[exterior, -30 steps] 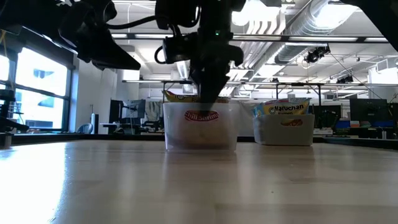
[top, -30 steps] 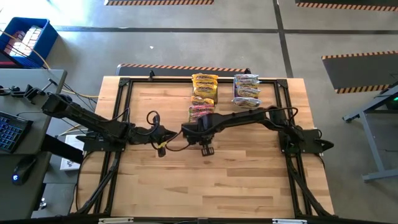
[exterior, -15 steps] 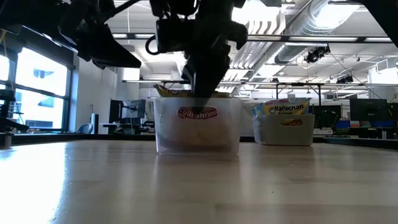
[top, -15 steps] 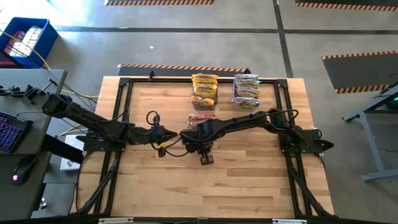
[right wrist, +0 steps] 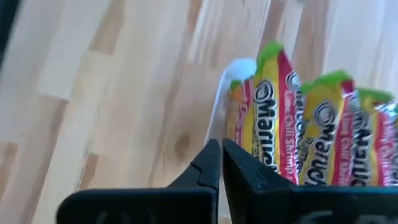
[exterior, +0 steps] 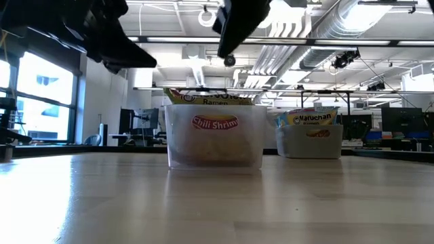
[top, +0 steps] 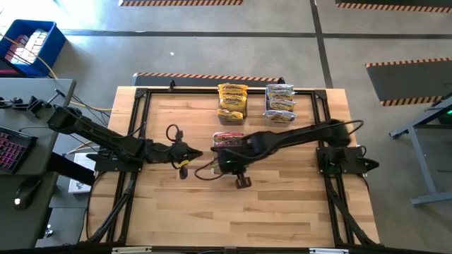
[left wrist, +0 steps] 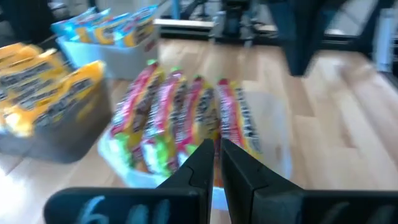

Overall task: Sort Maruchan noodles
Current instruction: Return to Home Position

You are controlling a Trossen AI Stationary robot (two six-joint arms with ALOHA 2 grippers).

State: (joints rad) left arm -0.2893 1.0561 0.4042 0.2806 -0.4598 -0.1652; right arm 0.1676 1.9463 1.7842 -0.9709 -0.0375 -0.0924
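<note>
The Maruchan noodles stand on edge in three clear bins. The bin of red-and-green packets (top: 227,137) (exterior: 215,135) (left wrist: 186,124) (right wrist: 280,124) sits mid-table on its base. The yellow ones fill a bin (top: 232,101) at the far edge, and the silvery-white ones fill another (top: 280,102) beside it. My right gripper (top: 222,156) (exterior: 227,54) (right wrist: 221,163) is shut and hovers above the red-and-green bin's near left corner, clear of it. My left gripper (top: 198,152) (left wrist: 214,163) is shut, left of that bin, pointing at it.
A black frame (top: 141,95) runs around the tabletop. Bare wood (top: 233,212) spans the near half of the table. Both arms reach toward the middle, their grippers close together, the left one left of the red-and-green bin and the right one above its near part. A desk with a keyboard (top: 14,144) stands off the table's left.
My right gripper moved toward the near edge while low at the red-and-green bin, and the bin slid along the table with it, away from the yellow bin. The gripper then rose well clear above the bin, which stays where it stopped.
</note>
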